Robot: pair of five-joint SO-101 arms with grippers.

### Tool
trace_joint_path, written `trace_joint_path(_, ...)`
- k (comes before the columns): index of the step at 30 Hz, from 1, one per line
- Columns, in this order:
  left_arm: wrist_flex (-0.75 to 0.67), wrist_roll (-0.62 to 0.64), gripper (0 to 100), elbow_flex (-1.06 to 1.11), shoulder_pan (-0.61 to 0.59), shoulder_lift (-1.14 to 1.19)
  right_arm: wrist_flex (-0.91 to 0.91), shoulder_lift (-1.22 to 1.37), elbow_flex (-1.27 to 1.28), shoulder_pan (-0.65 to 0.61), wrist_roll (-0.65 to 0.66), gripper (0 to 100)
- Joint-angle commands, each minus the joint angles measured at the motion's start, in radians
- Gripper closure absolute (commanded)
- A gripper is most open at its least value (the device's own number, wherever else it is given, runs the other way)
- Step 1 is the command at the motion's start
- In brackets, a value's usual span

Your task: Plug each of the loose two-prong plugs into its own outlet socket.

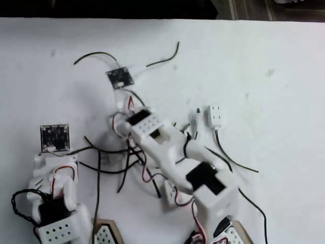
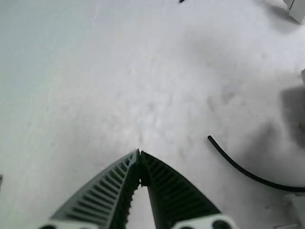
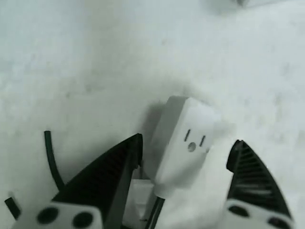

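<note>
A white outlet socket [image 3: 188,143] with two slots and a round hole lies on the white table between the spread black fingers of my right gripper [image 3: 188,141], which is open; one finger [image 3: 116,179] sits close to the socket's side. A dark cord leaves the socket toward the wrist. My left gripper [image 2: 139,153] is shut with nothing in it, low over bare table. In the high view another white socket block [image 1: 216,116] lies right of centre with a small white plug [image 1: 198,116] just beside it. The right arm [image 1: 172,152] stretches toward the table's middle.
Several black cables [image 1: 109,165] tangle between the two arms. A black cable [image 2: 238,167] lies near my left gripper. The left arm [image 1: 53,203] is folded at the near left corner. A small circuit board [image 1: 120,77] with wires is on the end of the right arm.
</note>
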Motion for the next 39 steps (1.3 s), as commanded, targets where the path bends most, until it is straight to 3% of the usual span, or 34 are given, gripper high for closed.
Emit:
trace_joint_path(1, -0.028, -0.006, 97, -0.009, -0.004, -0.007, 0.042, -0.004, -0.069, 0.071, 0.006, 82.3)
trace_joint_path(5, -0.028, -0.006, 97, -0.009, -0.004, -0.007, 0.058, -0.005, -0.071, 0.154, 0.011, 93.6)
trace_joint_path(14, -0.028, -0.006, 97, -0.009, -0.004, -0.007, 0.177, -0.068, -0.071, 0.196, 0.012, 87.5)
trace_joint_path(22, -0.028, -0.006, 97, -0.009, -0.004, -0.007, 0.225, -0.130, -0.071, 0.229, 0.012, 92.8)
trace_joint_path(30, -0.028, -0.006, 97, -0.009, -0.004, -0.007, 0.213, -0.254, -0.069, 0.120, 0.012, 98.1)
trace_joint_path(39, -0.028, -0.006, 97, -0.009, -0.004, -0.007, 0.059, -0.154, -0.051, 0.041, 0.035, 98.1)
